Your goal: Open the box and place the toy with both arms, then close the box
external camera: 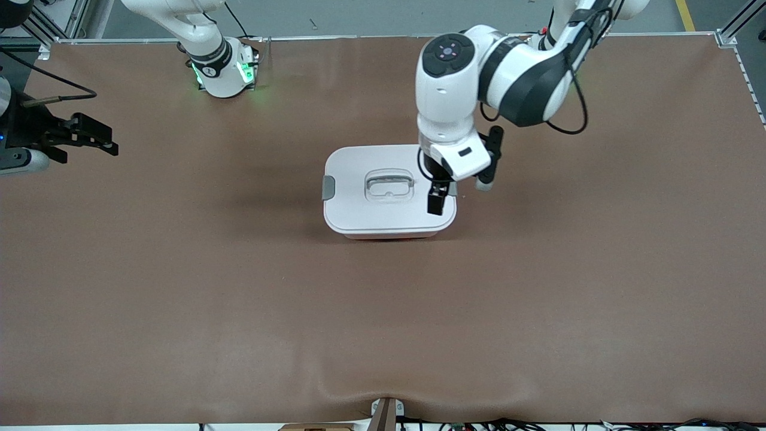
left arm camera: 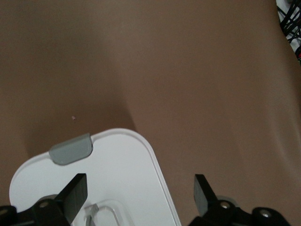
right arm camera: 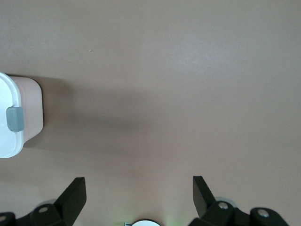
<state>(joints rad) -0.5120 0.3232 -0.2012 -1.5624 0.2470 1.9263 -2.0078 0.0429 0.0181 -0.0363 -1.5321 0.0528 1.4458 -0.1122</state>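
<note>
The box [external camera: 389,206] stands in the middle of the table with its white lid [external camera: 359,203] on. The lid has a clear recessed handle [external camera: 389,185] and a grey clip [external camera: 328,187] on the end toward the right arm. My left gripper [external camera: 461,188] hangs open over the box's end toward the left arm. One of its fingers is over the lid [left arm camera: 117,165], the other past the rim, and nothing is between them. My right gripper [external camera: 96,140] waits open over the right arm's end of the table, away from the box [right arm camera: 21,117]. The toy is out of view.
A brown mat [external camera: 383,311] covers the table. The right arm's base [external camera: 224,72] glows green at the edge farthest from the front camera. The mat has a raised fold [external camera: 383,398] at the nearest edge, with cables [external camera: 479,425] beside it.
</note>
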